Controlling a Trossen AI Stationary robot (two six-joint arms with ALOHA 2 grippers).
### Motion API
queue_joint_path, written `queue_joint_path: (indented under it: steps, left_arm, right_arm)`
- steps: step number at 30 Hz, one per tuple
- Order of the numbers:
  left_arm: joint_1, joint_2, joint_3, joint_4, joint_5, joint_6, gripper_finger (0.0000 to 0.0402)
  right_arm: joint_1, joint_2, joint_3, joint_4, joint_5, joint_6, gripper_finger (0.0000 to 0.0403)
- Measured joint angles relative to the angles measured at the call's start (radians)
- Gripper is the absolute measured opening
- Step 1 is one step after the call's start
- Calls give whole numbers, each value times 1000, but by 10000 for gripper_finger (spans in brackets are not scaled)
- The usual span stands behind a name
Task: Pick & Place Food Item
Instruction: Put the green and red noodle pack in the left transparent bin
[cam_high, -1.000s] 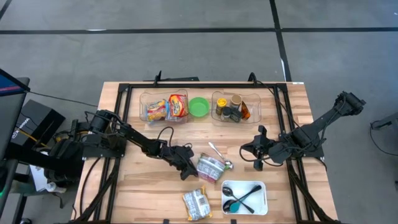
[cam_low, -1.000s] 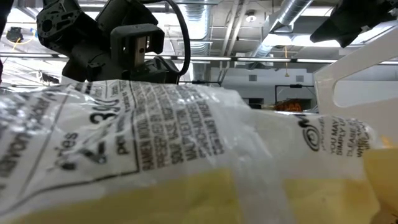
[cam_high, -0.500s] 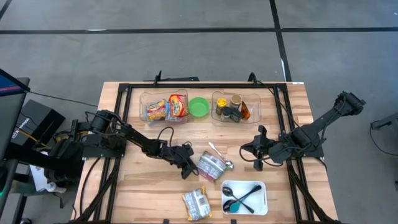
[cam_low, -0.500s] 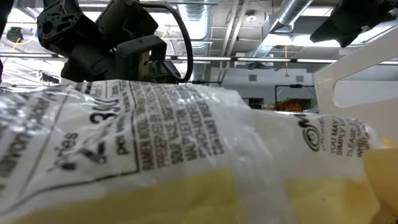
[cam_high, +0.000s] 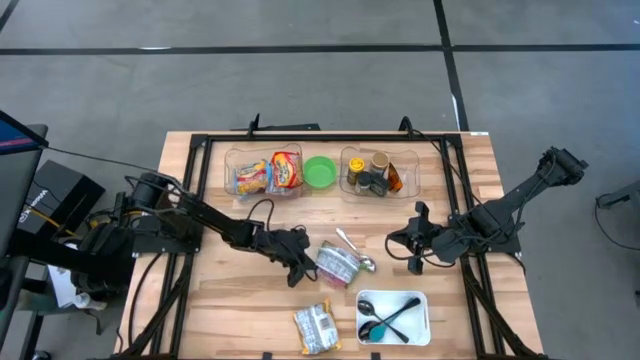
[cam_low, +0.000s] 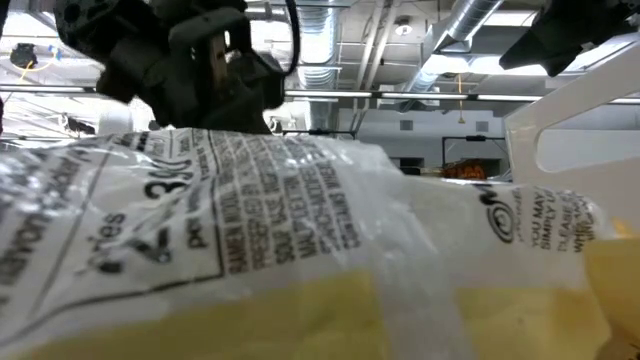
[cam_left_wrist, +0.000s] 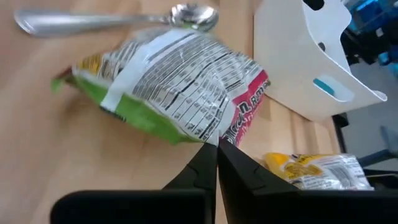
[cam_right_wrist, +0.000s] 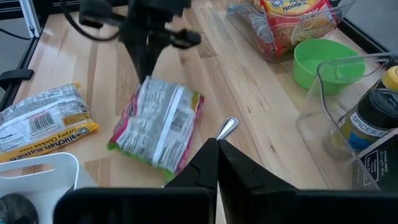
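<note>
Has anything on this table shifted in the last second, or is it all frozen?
Only slightly. The left end effector, shut at the edge of the green-and-pink noodle packet, eased back toward its own side and rose a little in the low view. The packet barely moved. The right end effector, the yellow packet and the white utensil tray stayed put.

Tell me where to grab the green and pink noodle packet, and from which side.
Probably take the noodle packet by its crimped edge facing the left gripper, coming in low from the left. Its edge is pinched in the left gripper and raised off the table, and a spoon lies along its far side.
</note>
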Motion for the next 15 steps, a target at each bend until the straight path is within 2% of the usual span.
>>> queue_joint_path:
  steps: [8,15]
  left_arm:
    - [0,-185,1,-202,-137,241,1]
    - [0,-289,2,-230,-157,541,0]
  right_arm:
    - [0,0,0,-3,0,0,1]
    - [0,0,0,-3,0,-1,1]
